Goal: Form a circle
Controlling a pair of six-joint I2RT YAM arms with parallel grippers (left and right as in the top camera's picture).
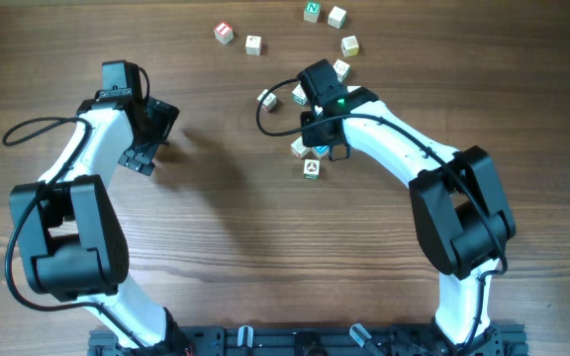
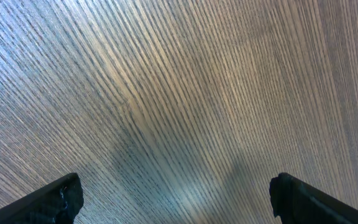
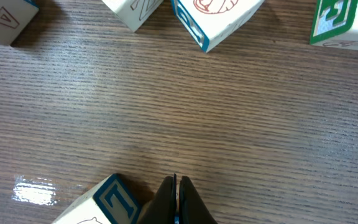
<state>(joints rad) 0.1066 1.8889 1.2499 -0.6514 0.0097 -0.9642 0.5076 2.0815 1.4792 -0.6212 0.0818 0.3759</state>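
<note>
The right gripper (image 3: 176,186) is pinched shut and empty, a blue-lettered cube (image 3: 107,202) at its 8 o'clock, probably for nudging. The letter cubes (image 1: 349,45) arc loosely at the table's 1 o'clock, no circle yet. The left gripper (image 2: 179,208) hangs spread wide, idle.

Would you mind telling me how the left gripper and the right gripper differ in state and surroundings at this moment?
The left gripper is wide open; the right gripper is shut. The left gripper hangs over bare table, while the right gripper sits among lettered cubes, a blue-lettered cube beside its tip. Neither holds anything.
</note>
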